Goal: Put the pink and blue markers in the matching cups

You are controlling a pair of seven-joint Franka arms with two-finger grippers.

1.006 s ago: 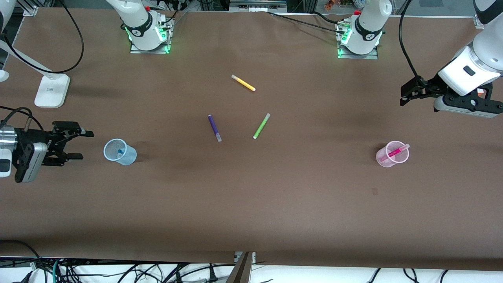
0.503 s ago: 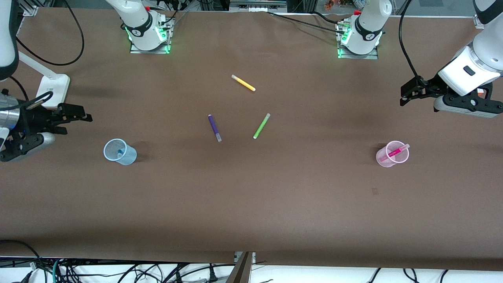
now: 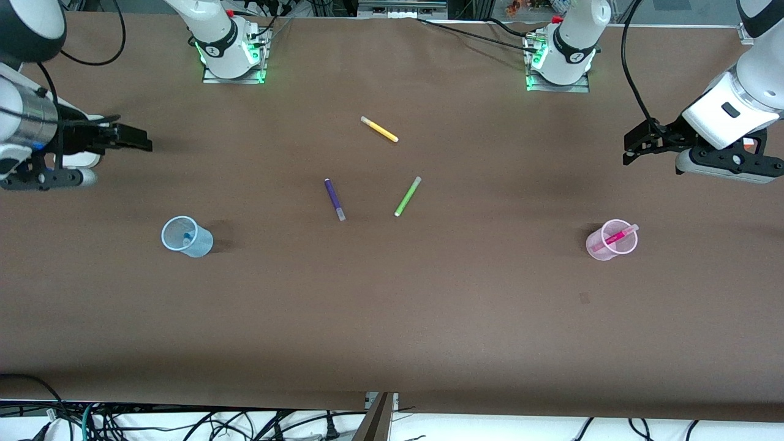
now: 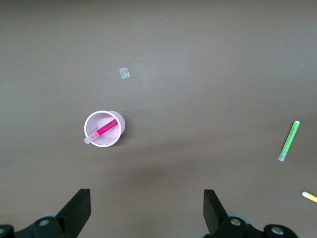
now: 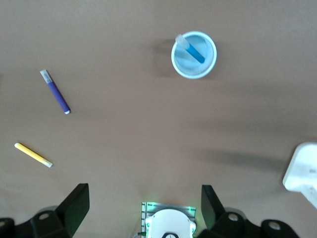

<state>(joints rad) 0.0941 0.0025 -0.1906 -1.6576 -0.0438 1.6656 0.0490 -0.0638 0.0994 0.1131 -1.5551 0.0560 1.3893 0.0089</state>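
Observation:
The pink marker [image 3: 618, 235] stands tilted in the pale pink cup [image 3: 603, 248] toward the left arm's end of the table. Both show in the left wrist view, the marker [image 4: 102, 131] in the cup [image 4: 119, 130]. The blue marker [image 3: 187, 236] stands in the pale blue cup [image 3: 199, 245] toward the right arm's end. The right wrist view shows that marker [image 5: 192, 50] in its cup [image 5: 208, 62]. My left gripper [image 3: 626, 149] is open and empty, up over the table near the pink cup [image 4: 146, 208]. My right gripper [image 3: 146, 139] is open and empty, up over the table near the blue cup [image 5: 143, 206].
A purple marker [image 3: 334, 199], a lime-green marker [image 3: 407, 196] and a yellow marker [image 3: 379, 129] lie mid-table. A white lamp base [image 3: 79, 159] stands beside the right gripper. A small tape scrap [image 3: 584, 298] lies nearer to the camera than the pink cup.
My right gripper has pulled away from the blue cup toward the robots' bases and turned. The left arm has not moved. The markers stay in their cups.

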